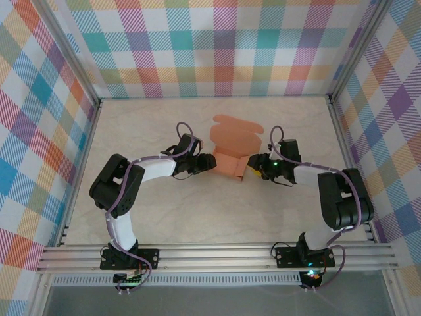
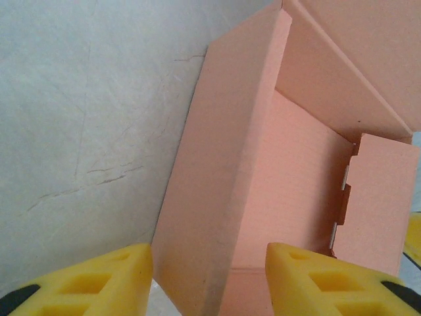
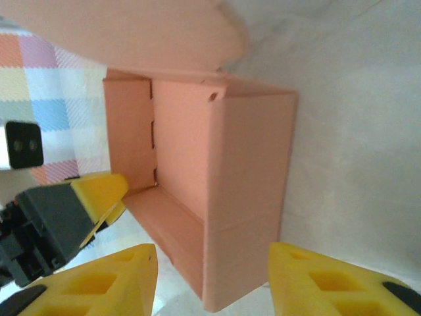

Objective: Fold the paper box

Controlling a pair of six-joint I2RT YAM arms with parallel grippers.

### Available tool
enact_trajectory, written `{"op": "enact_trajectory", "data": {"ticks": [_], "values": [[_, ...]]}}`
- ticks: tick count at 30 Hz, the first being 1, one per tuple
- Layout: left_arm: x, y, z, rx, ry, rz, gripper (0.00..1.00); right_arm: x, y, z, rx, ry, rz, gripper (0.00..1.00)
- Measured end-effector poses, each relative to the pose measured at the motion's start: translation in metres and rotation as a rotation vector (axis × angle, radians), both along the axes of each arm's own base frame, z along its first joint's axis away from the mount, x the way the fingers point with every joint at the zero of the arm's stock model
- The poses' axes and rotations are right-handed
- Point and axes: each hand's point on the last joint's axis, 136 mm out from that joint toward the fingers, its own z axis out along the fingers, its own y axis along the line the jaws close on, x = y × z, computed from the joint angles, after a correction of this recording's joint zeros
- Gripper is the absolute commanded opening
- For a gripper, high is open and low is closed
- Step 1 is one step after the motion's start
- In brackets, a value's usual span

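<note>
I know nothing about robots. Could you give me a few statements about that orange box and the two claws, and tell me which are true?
1. The box has its side walls standing up. True.
2. The lid is shut over the box. False: it is open, at the far side.
3. The left gripper and the right gripper each have spread fingers with a box wall between them. True.
4. The box sits off to one side of both arms. False: it lies between the grippers.
</note>
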Motion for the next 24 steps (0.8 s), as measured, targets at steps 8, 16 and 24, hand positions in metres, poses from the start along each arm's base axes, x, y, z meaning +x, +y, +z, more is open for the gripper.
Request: {"op": "enact_trajectory", "data": {"ticks": [8, 16, 24], "values": [[0.011, 0.003, 0.009, -0.005, -0.034, -0.002, 0.56, 0.012, -0.005, -0.009, 0.024, 0.022, -0.046, 0.42], [0.029, 0.000, 0.018, -0.044, -0.061, 0.000, 0.43, 0.014, 0.002, -0.019, 0.073, 0.056, -0.027, 0.37], [0.023, -0.005, 0.005, -0.062, -0.014, -0.024, 0.36, 0.018, 0.008, -0.020, 0.103, 0.049, -0.002, 0.36]]}}
